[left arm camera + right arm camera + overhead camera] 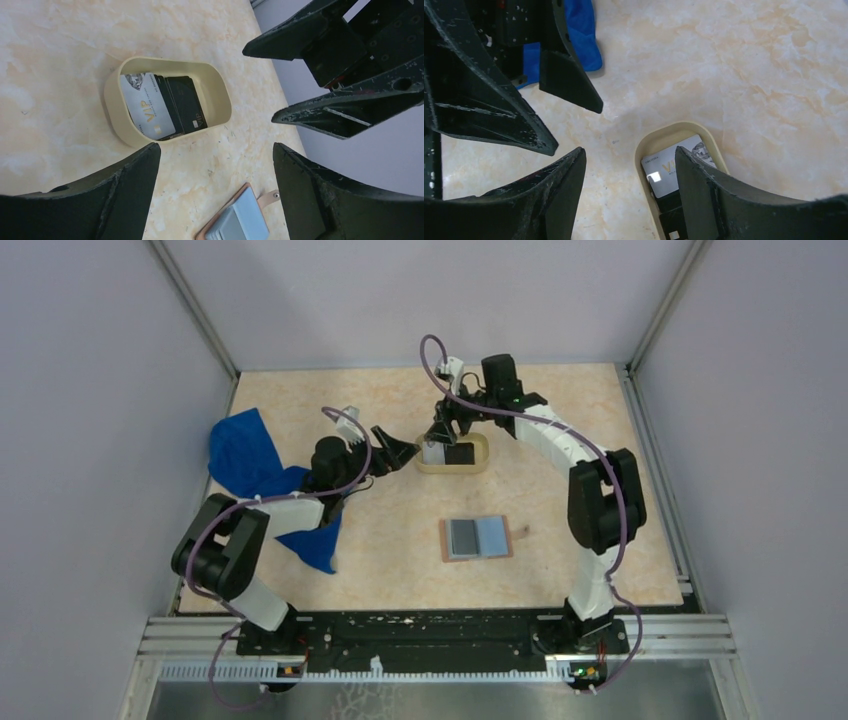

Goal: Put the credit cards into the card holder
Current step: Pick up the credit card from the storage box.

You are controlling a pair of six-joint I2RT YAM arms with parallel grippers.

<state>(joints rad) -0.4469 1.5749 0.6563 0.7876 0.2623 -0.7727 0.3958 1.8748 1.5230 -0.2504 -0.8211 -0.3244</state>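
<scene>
Several credit cards lie in an oval tan tray [480,465]: a white one [147,105] with gold lettering partly over black ones. The card holder [477,538] lies open on the table nearer the arms, tan-rimmed with a grey-blue inside. My left gripper [403,452] hovers open just left of the tray; nothing sits between its fingers [135,185]. My right gripper [440,435] hangs open over the tray's left end. One of its fingers [709,195] is above the white card [666,167], the other is outside the rim.
A crumpled blue cloth [250,465] lies at the table's left side under the left arm. Grey walls enclose the table on three sides. The two grippers are close together, the right one's fingers [320,112] filling the left wrist view's upper right.
</scene>
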